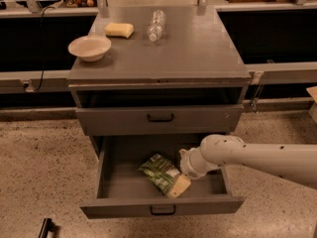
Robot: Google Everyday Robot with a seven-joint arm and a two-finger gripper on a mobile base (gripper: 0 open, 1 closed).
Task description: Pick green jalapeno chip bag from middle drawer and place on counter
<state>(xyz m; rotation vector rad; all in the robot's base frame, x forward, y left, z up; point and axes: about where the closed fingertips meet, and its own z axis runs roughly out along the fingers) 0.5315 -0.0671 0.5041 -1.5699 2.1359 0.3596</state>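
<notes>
partly hidden, the claw [178, 185] sits low inside the open drawer [124, 185], at the right end of the green chip bag [159, 169]. only a pale tan tip of it shows past the white wrist, on or just over the bag's near corner. whether it is open or closed, or has hold of the bag, cannot be told. the white arm [257, 155] comes in from the right and is cut off at the edge; it covers the drawer's right wall and back right corner. the bag lies flat and slanted on the drawer floor, near the middle, its print too small to read.

counted: one bag, one arm, one claw. the cabinet shows three levels: a dark open slot [158, 97] right under the worktop [193, 53], one shut drawer front [114, 120] with a dark loop handle [160, 117], and the open drawer below it with a lower handle [162, 210] of its own. three things rest on the worktop, all toward its back left: one pale bowl [89, 47] near the left edge, one yellow sponge [119, 29] behind the bowl, and one clear bottle [156, 26] lying on its side just right of the sponge.

around the cabinet is speckled beige floor [44, 152]. a dark object [45, 227] at the bottom left is cut off and cannot be named. the clutter along the top edge is too blurred to tell apart.
</notes>
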